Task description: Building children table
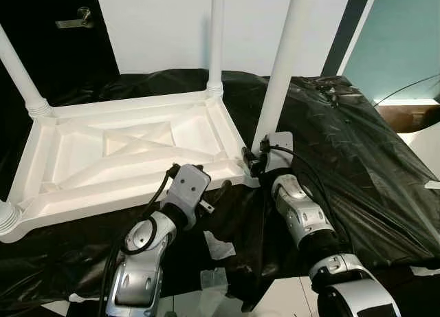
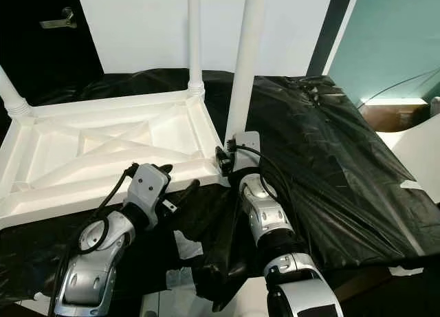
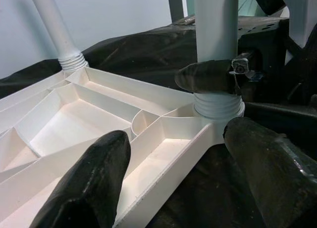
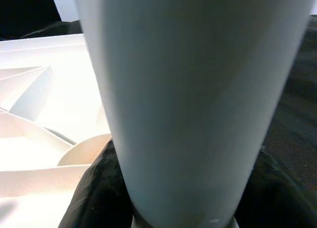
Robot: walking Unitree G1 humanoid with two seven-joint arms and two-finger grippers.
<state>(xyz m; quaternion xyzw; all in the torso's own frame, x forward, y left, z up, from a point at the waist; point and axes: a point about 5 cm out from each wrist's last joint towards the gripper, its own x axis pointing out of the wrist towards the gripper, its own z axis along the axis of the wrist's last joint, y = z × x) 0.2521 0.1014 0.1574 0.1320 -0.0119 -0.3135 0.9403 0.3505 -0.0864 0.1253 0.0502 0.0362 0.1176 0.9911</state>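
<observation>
The white plastic table top (image 1: 103,205) lies upside down on a black sheet (image 1: 344,145), its ribbed underside facing up. White legs stand at its corners: the far right leg (image 1: 216,35), the far left leg (image 1: 20,76) and a near left stub (image 1: 7,217). My right gripper (image 1: 254,159) is shut on the near right leg (image 1: 282,69) just above its threaded base (image 3: 218,105); its black finger (image 3: 208,77) wraps the leg (image 4: 188,89). My left gripper (image 3: 178,178) is open, hovering just in front of the top's near edge, beside that corner.
A dark door with a metal handle (image 1: 75,18) and a white wall stand behind the table. White plastic scraps (image 1: 220,247) lie on the sheet between my arms. A teal wall and a cable (image 1: 405,90) are at the right.
</observation>
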